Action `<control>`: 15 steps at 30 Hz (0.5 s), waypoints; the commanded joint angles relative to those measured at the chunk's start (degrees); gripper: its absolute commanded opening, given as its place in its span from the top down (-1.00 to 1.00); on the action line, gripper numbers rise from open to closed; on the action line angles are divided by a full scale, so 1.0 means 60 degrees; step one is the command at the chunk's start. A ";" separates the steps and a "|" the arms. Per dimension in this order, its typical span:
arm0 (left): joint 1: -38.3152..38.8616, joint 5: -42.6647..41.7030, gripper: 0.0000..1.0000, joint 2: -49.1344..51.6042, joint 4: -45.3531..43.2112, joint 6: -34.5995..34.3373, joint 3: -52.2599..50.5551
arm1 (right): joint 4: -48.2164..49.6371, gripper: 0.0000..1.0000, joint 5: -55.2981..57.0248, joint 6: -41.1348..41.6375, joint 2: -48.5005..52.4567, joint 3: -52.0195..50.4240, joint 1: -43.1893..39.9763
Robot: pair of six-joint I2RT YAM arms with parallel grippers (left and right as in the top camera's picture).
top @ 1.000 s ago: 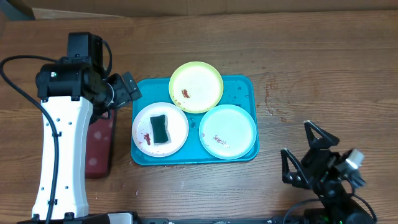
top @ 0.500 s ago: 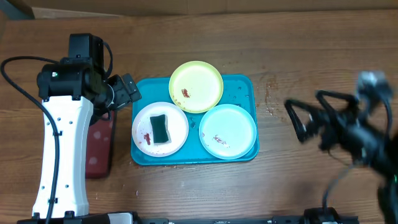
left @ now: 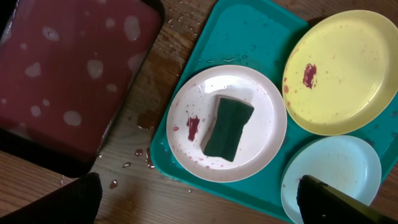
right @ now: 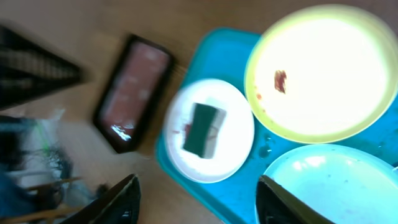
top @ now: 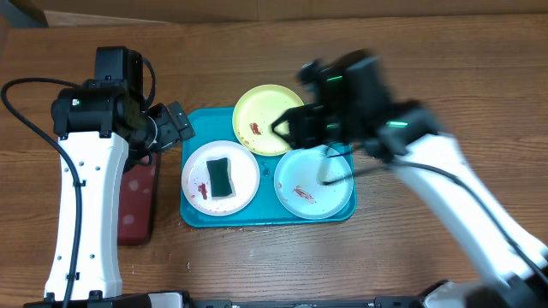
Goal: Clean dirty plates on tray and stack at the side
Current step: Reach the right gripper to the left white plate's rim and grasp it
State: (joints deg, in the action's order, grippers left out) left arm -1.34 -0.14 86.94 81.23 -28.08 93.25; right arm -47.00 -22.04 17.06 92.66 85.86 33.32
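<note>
The turquoise tray holds three plates. The yellow-green plate is at the back with a reddish smear. The white plate is at the front left with smears and a green sponge on it. The mint plate is at the front right. My left gripper is open and empty just left of the tray. My right gripper, blurred, is open and empty above the yellow-green and mint plates. The left wrist view shows the white plate and sponge. The right wrist view shows the yellow-green plate.
A dark red tray with a black rim, wet with droplets, lies left of the turquoise tray, partly under my left arm; it also shows in the left wrist view. Water drops lie on the wooden table between the trays.
My right arm has swung from the table's front right corner up and left to above the tray. The left arm, plates and sponge have not moved.
</note>
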 commanded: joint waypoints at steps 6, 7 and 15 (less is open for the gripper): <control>-0.0022 0.0120 -0.99 0.0029 -0.0018 0.0178 0.0022 | 0.0903 0.16 0.2317 0.1086 0.2838 0.0076 0.1013; -0.0022 0.0120 -1.00 0.0029 -0.0036 0.0175 0.0022 | 0.0987 0.19 0.2280 0.1082 0.3056 0.0076 0.1082; -0.0022 0.0087 -0.99 0.0029 -0.0033 0.0178 0.0022 | 0.1770 0.20 0.2350 0.1096 0.4135 0.0076 0.1683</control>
State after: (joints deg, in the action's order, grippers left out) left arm -1.34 -0.14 86.91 81.06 -28.10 93.25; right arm -37.45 -9.30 22.96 116.01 85.82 41.89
